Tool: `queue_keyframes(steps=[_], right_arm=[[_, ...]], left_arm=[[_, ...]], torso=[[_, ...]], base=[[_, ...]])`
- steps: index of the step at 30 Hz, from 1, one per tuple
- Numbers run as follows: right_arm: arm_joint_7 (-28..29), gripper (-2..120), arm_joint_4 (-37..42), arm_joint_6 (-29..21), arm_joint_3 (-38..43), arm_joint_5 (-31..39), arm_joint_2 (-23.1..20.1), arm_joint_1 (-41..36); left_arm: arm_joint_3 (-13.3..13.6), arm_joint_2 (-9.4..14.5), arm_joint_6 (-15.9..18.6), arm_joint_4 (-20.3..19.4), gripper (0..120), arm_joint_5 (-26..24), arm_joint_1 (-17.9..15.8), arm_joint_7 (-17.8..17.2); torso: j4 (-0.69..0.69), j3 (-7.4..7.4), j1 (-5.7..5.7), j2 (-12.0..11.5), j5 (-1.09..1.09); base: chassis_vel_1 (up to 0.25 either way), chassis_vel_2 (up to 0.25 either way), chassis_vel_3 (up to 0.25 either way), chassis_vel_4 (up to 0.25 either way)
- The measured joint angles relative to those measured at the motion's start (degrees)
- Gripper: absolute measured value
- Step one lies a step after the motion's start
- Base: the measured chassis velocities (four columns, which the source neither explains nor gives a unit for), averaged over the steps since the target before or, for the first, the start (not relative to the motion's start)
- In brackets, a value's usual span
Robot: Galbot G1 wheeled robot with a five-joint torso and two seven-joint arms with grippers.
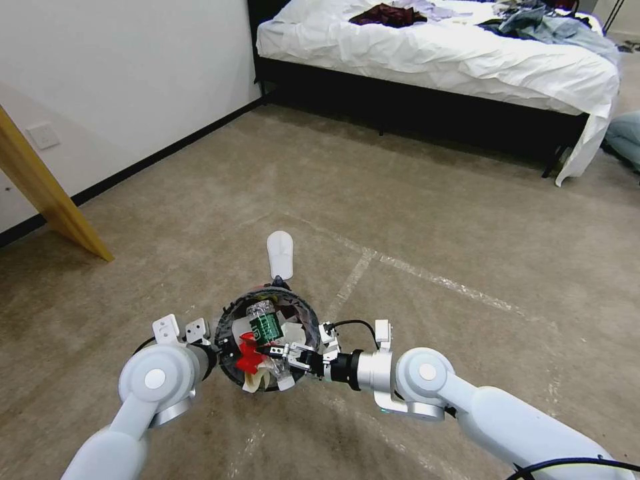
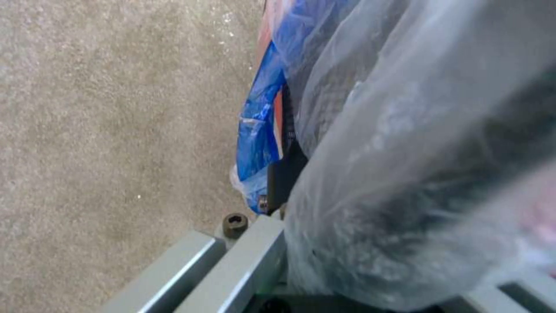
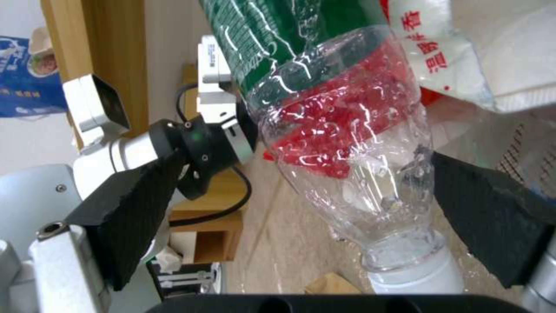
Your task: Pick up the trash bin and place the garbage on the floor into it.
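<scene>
Your right gripper (image 1: 288, 352), jaws spread, drops a clear bottle (image 3: 353, 143) into the trash bin (image 1: 230, 320) (left gripper (image 1: 212, 341) pinching its rim); the white slipper (image 1: 281, 254) is likely next.

white wall (image 1: 120, 73) | black baseboard (image 1: 160, 157) | bed (image 1: 433, 53) with white sheet | slanted wooden board (image 1: 50, 193)

Beige carpet floor (image 1: 433, 220), taped lines; white slipper (image 1: 281, 253) on it.

Glossy clear plastic bottle (image 3: 347, 143), matt carpet (image 1: 433, 200)
</scene>
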Motion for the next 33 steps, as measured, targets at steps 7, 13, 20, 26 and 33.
queue_keyframes(steps=[7, 13, 20, 26, 33], right_arm=[[-0.09, 100, 0.22, 0.07, 0.01, 0.02, -0.06, 0.15], [-0.08, 100, 0.58, 0.15, -0.14, 0.08, -0.26, 0.11], [-0.08, 100, 0.90, 0.21, -0.08, 0.05, -0.54, -0.07], [-0.10, 100, 0.87, 0.21, 0.36, -0.12, -0.81, -0.21], [-0.05, 100, 0.38, 0.51, 0.63, -0.50, -0.50, -0.62]], left_arm=[[0.07, 0.11, 0.00, 0.08, 0, -1.16, -0.01, -1.00], [0.33, 0.21, 0.00, 0.12, 0, -2.40, 0.02, -2.23], [0.69, 0.01, 0.00, 0.09, 0, -3.95, -0.07, -3.82], [0.79, -0.11, 0.00, -0.14, 0, -4.62, -0.03, -4.41], [0.80, -0.21, 0.00, -0.66, 0, -4.48, 0.35, -4.51]], torso=[[0.00, 0.00, 0.00, 0.00, 0.00], [0.00, 0.00, 0.00, 0.00, 0.00], [0.00, 0.00, 0.00, 0.00, 0.00], [0.00, 0.00, 0.00, 0.00, 0.00], [-0.01, 0.00, 0.00, 0.00, 0.00]], base=[[0.000, 0.000, 0.000, 0.000], [0.000, 0.000, 0.000, 0.000], [0.000, 0.000, 0.000, 0.000], [0.000, 0.000, 0.000, 0.000], [0.000, 0.000, 0.000, 0.000]])
